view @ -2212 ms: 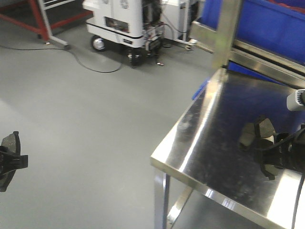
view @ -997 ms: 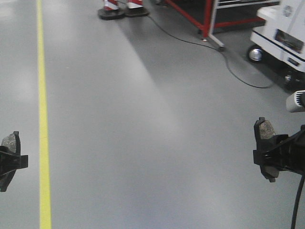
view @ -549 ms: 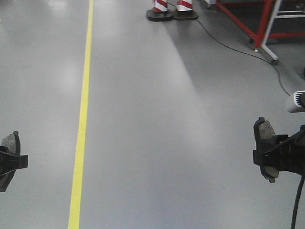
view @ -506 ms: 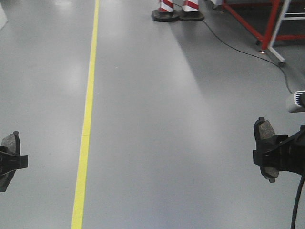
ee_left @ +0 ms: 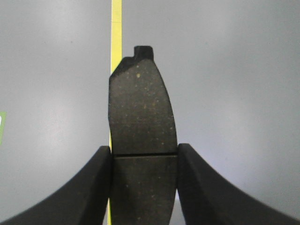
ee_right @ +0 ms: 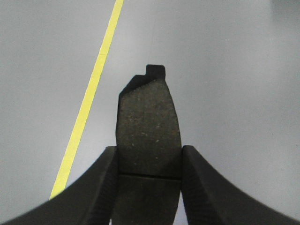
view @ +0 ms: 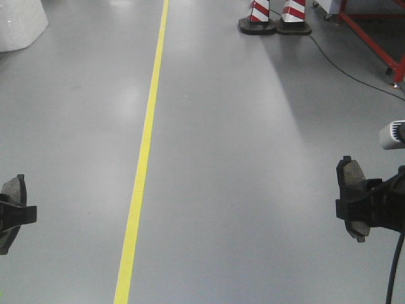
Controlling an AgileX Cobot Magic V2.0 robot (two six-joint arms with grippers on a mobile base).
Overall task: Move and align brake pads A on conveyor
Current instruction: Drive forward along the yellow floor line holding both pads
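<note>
**Front view.** Bare grey floor [view: 253,164]. 1 yellow line [view: 144,158] runs from top centre down to the lower left. 2 striped cones [view: 275,14] stand at the top, with a red frame [view: 373,31] in the upper right. The conveyor is not in sight. At the far left edge the left fingers [view: 14,215] are clamped on the left brake pad [view: 11,188], which stands upright across them. At the right edge the right fingers [view: 367,206] grip the right brake pad [view: 353,174] the same way. Both pads hang in the air, well apart.

**Left wrist view.** The left brake pad [ee_left: 142,112] fills the centre of the frame, gritty face to the lens and tab uppermost. It is pinched around its middle, with the centre groove level with the fingertips. It sits straight.

**Right wrist view.** The right brake pad [ee_right: 149,126] shows the same picture, with the groove just below the fingertips and floor beneath.

**Judgement.** This looks like the carry stage, with 2 pads in hand and nothing placed.
- Hold the clamp firm and the arms quiet, since only the middle of each pad is gripped and a jolt could pivot it.
- Lower nothing until the dark belt shows under both wrist views.
- Then set the pads down facing the same way, edges in 1 line.
</note>
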